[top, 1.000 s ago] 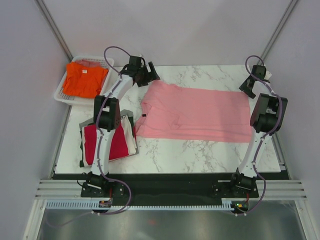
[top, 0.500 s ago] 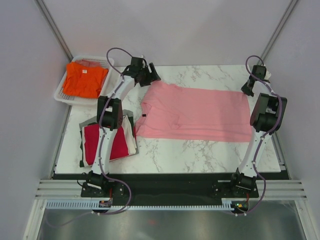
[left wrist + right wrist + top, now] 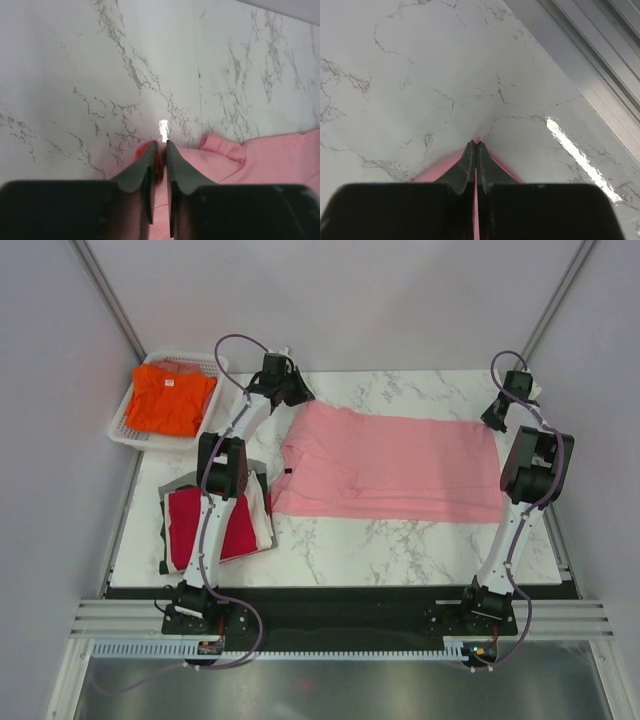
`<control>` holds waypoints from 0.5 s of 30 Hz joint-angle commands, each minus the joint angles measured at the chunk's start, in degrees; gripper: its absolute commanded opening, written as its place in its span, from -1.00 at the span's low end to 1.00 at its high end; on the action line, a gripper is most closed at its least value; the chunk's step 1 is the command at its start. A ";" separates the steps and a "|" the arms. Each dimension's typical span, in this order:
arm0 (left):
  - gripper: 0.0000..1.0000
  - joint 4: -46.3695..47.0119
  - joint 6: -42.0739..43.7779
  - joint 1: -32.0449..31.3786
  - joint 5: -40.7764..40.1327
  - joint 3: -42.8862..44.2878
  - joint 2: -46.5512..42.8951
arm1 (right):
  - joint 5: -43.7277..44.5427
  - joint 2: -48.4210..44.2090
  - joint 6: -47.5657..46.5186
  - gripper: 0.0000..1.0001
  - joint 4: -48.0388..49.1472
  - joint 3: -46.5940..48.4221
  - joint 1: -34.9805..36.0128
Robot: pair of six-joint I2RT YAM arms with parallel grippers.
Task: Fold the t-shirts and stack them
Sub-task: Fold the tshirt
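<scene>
A large light pink t-shirt [image 3: 390, 465] lies spread flat across the middle of the marble table. My left gripper [image 3: 298, 397] sits at its far left corner, jaws shut on the pink cloth [image 3: 210, 160]. At the far right corner my right gripper [image 3: 492, 420] is shut on the shirt's edge [image 3: 432, 172]. An orange t-shirt [image 3: 168, 398] lies in the white basket [image 3: 122, 432] at the back left. A folded stack with a crimson red t-shirt [image 3: 205, 523] on top, white and grey under it, rests at the left front.
The table's back edge and the enclosure wall run just behind both grippers. A metal rail [image 3: 590, 45] borders the table on the right. The arms' bases [image 3: 200, 608] stand at the near edge.
Both grippers have closed on the pink shirt's far corners; they stood open a second ago. The left gripper dipped slightly onto the corner. The shirt has not moved.
</scene>
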 commanded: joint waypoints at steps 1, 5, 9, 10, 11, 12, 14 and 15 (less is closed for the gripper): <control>-0.88 5.73 2.76 0.06 1.04 2.45 -1.07 | -2.12 -1.54 0.40 -1.00 0.68 -1.20 0.21; -0.96 8.80 4.16 -0.02 3.06 -0.62 -2.91 | -2.22 -4.35 0.31 -1.00 0.86 -3.22 0.21; -0.96 15.64 5.14 -0.02 2.63 -8.96 -8.52 | -0.54 -6.99 0.66 -1.00 0.86 -4.45 -0.23; -0.96 16.45 5.23 -0.02 2.63 -11.76 -9.24 | -0.98 -7.35 0.83 -1.00 0.95 -4.62 -0.40; -0.96 16.80 5.57 -0.02 2.63 -12.75 -10.03 | -1.07 -7.61 0.92 -1.00 1.03 -4.71 -0.49; -0.96 17.15 5.93 -0.11 2.71 -13.46 -10.47 | -1.42 -8.05 1.10 -1.00 1.03 -4.54 -0.58; -0.96 17.68 6.89 -0.11 2.71 -15.39 -12.05 | -1.86 -8.75 1.19 -1.00 1.12 -4.80 -1.02; -0.96 17.86 7.07 -0.11 2.63 -16.09 -12.49 | -1.60 -9.62 1.10 -1.00 1.03 -4.89 -0.93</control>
